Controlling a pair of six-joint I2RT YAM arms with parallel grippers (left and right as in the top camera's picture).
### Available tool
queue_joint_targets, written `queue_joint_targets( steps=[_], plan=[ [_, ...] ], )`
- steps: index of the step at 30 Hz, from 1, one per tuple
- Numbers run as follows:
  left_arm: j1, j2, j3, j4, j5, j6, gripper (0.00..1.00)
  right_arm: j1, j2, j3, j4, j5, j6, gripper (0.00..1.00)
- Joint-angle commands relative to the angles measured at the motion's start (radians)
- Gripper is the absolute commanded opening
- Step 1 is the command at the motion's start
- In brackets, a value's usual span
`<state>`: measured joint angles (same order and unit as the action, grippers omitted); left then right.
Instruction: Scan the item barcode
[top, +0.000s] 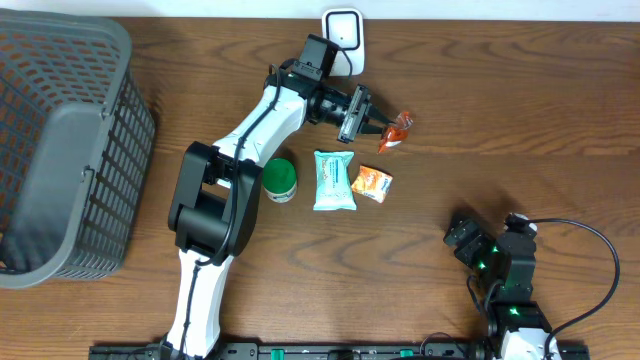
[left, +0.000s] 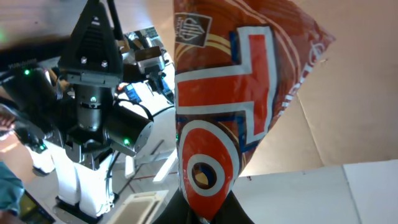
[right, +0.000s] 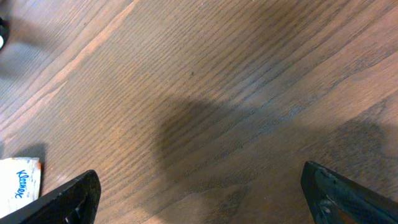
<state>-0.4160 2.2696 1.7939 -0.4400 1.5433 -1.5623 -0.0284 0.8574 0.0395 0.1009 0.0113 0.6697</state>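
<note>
So the snack packet (top: 399, 129), red-orange and crinkly, is held up off the table (top: 520, 110) in the left gripper (top: 380, 126), whose fingers are clamped shut on one end of it. Seen from overhead, it sits at roughly 1 o'clock from the middle of the table, and at about 4 o'clock from the white scanner (top: 343, 38), near it but not touching. In the left wrist view the packet fills the middle of the frame, with white and blue stripes and a round ring mark near its lower end; no barcode can be made out on the side that's shown. Just below it on the table, three more items are lined up in a row: a small orange packet (top: 371, 184) at 6 o'clock from the held one, a white-and-teal pack (top: 334, 180) just beside that at its 9 o'clock, and a round green-lidded tub (top: 279, 180) further along at 9 o'clock, right next to the left arm. A dark grey mesh basket (top: 60, 150) is parked way over at the 9 o'clock edge. The right gripper (right: 199, 186) is down at 4 o'clock, well apart from everything, fingers spread wide over bare wood with nothing between them; a white Kleenex pack (right: 18, 184) is caught at the 8 o'clock corner of its wrist view.
</note>
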Motion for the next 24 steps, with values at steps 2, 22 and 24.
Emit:
queue_joint_targets(
  steps=[2,22,24],
  plan=[
    [0.002,-0.009,0.002,0.020,0.030,0.047,0.07,0.010,0.026,-0.034,-0.016,-0.093,0.033,0.99],
    [0.037,-0.016,0.002,0.020,0.030,-0.280,0.07,0.010,0.026,-0.034,-0.112,-0.164,0.032,0.95],
    [0.047,-0.016,0.002,0.019,0.030,-0.280,0.07,0.010,0.026,-0.034,-0.129,-0.147,0.032,0.96]
  ],
)
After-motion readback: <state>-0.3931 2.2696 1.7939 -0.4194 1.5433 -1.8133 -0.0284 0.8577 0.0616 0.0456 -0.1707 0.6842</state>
